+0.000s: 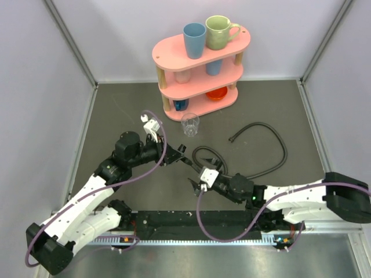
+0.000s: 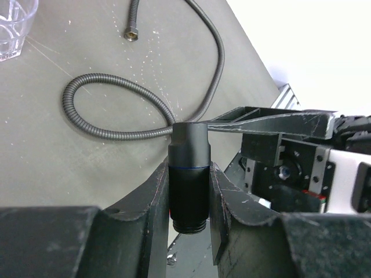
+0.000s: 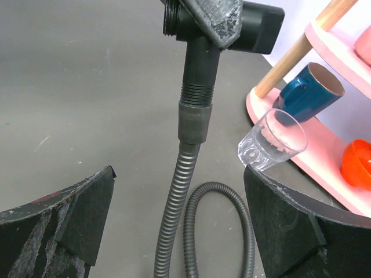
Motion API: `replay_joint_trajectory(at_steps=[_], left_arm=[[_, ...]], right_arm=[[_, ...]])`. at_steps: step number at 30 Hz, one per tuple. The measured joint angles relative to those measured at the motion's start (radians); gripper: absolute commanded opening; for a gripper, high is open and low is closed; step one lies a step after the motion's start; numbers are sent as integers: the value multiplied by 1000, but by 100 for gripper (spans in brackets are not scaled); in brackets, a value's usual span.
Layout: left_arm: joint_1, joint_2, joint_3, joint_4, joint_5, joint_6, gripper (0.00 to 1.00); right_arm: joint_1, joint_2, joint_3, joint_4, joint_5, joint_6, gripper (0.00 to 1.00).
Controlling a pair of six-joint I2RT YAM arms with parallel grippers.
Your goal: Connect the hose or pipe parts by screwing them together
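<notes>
A black T-shaped fitting (image 3: 214,23) hangs above the table, with my left gripper (image 1: 181,153) shut on its barrel (image 2: 189,145). The barrel's threaded end pokes out below the fingers. A grey-black corrugated hose (image 1: 283,152) hangs from the fitting's stem. Its nut (image 3: 194,119) sits on the stem with some thread showing above it. The hose (image 2: 98,130) loops over the table, and its free end fitting (image 2: 132,35) lies on the mat. My right gripper (image 1: 196,184) is open just in front. Its fingers (image 3: 87,214) stand wide on either side of the hanging hose (image 3: 168,231) without touching it.
A clear plastic glass (image 1: 190,123) stands just behind the fitting, in front of a pink three-tier shelf (image 1: 200,63) that carries a blue cup (image 1: 194,39), a green mug (image 1: 219,32) and other cups. Grey walls enclose the dark mat on three sides.
</notes>
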Motion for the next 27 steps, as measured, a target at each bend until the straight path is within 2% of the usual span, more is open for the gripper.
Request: replay_joint_trajectory(at_steps=[12,14,15,17,18,20,21,23,24,27], left_arm=[[0,0,20,-52,-48,-82,0],[0,0,20,-58,-50,-90,0],[0,0,20,-60,-51,-93,0],[0,0,20,-64,-51,-103,0],[0,0,20,-65,-50,-108,0],[0,0,20,-65,-45,-118,0],[0,0,20,-65,-40,-124,0],[0,0,20,-58,-31,-132,0],[3,-1,20,-56,-27,-132,0],[9,-4,20,-46,-7,-109,0]], right_arm=[[21,263,109,220,142,-104,74],[23,291,121,248,150,-119,65],[24,302,124,259,152,-126,56],[24,314,124,277,155,-135,49],[24,322,124,289,158,-138,40],[24,333,126,308,163,-141,30],[24,340,129,315,164,-144,20],[25,347,132,327,163,-145,10],[25,347,132,331,165,-141,1],[24,346,132,343,163,-146,0]])
